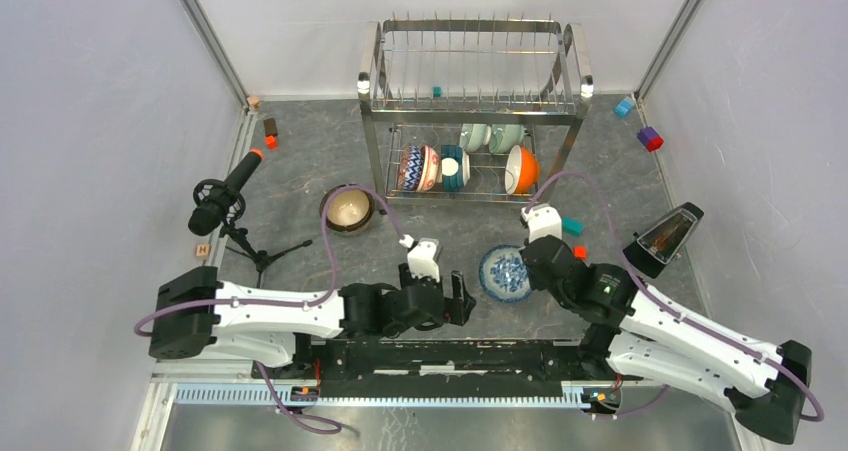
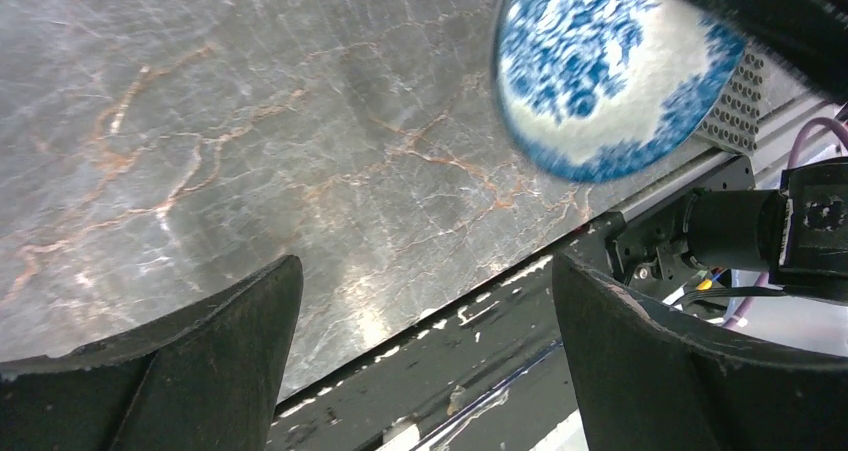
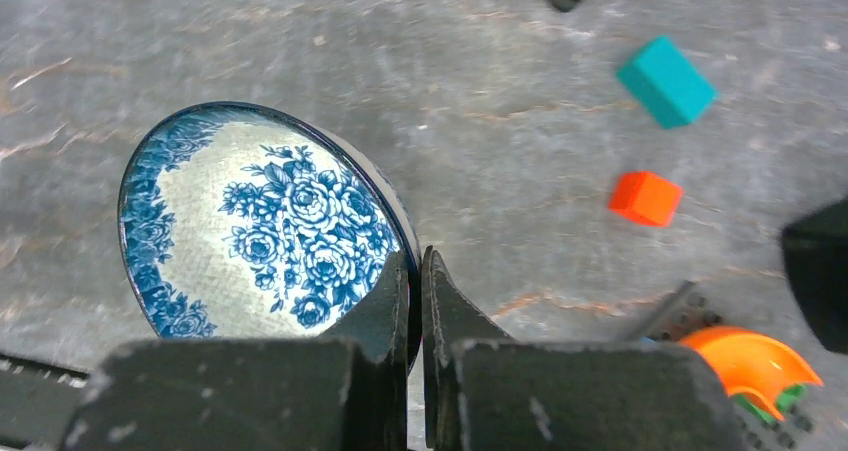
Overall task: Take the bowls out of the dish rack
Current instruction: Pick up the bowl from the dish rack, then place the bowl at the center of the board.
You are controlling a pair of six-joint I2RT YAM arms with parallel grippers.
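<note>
Looking at the right gripper (image 3: 415, 266): its jaws are pressed together on the rim of the blue-and-white bowl (image 3: 260, 226), 1 finger inside and 1 outside. That bowl is near the front of the table (image 1: 300, 171), between both arms and well apart from the dish rack (image 1: 470, 117). The left gripper (image 2: 425, 268) is spread wide with nothing in it, just beside the same bowl. The brown bowl (image 1: 349, 209) is out on the table too, left of the rack's front. 5 bowls stand on edge in the rack's lower tier, including an orange one (image 1: 521, 169). A teal block (image 3: 665, 81) and an orange block (image 3: 646, 198) lie nearby.
</note>
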